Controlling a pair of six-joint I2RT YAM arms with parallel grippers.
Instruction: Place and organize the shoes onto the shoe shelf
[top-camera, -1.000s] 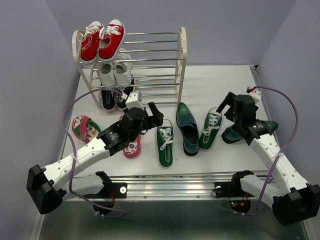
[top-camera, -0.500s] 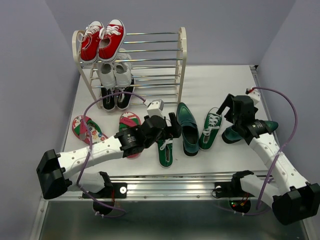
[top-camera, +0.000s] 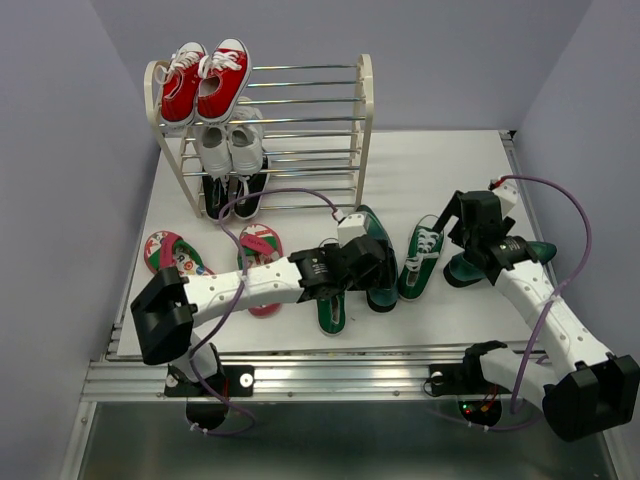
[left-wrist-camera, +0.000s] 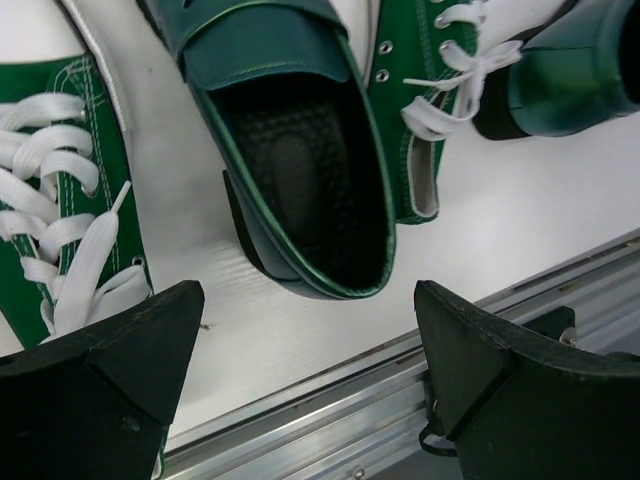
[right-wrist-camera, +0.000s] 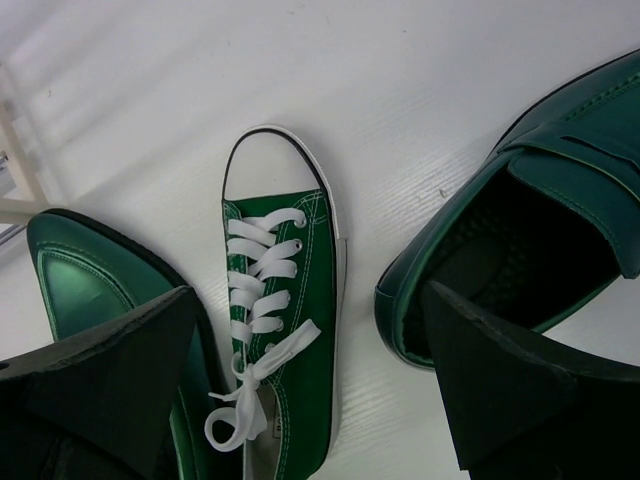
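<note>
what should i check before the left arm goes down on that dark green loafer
1. left jaws open wide: ok
2. loafer heel centred between them: ok
3. loafer upright, opening facing up: ok
4. room beside the heel: a green sneaker lies close against one side, not ok
5. height of the jaws above the loafer: cannot tell
6. free rods on the shoe shelf beside the red sneakers: ok
</note>
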